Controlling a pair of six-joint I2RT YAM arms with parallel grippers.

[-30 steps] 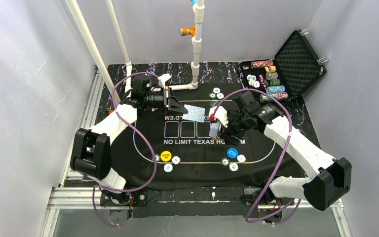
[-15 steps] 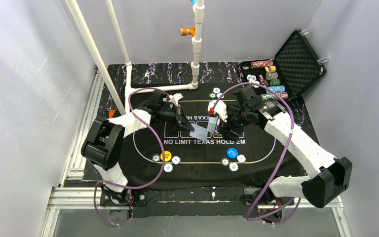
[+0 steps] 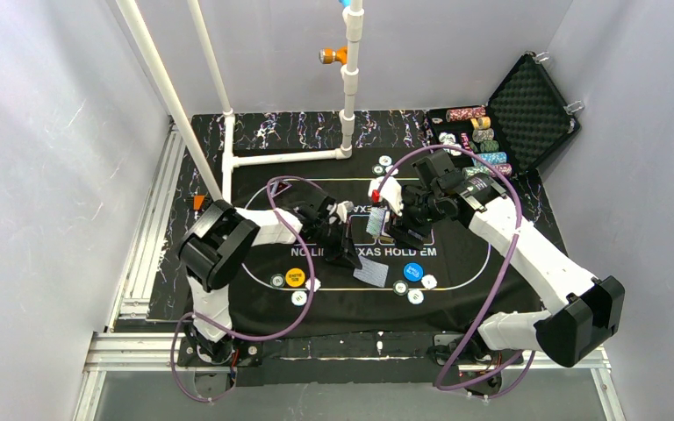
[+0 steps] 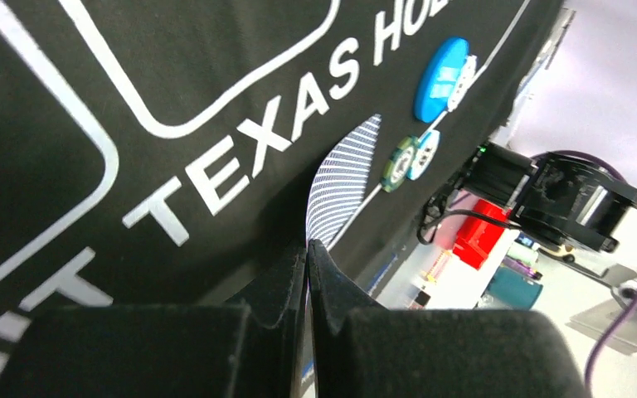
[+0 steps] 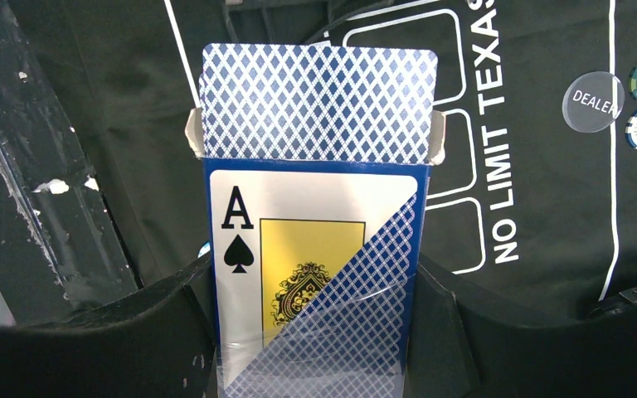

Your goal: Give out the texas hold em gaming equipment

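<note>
One card (image 4: 344, 178) pinched by left gripper (image 4: 307, 246) | right gripper (image 5: 311, 319) grips one deck box (image 5: 315, 265) | nearby chips (image 3: 298, 298): perhaps six

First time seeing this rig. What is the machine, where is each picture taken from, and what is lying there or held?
Two white robot arms stand bolted side by side. One picture looks down from above; the others come from wrist cameras. On the black printed poker mat lie small round chips, a yellow disc and a blue disc; an open black foam-lined case sits far right. The left hand pinches one blue-backed playing card; the right hand grips a card box with cards sticking out.
</note>
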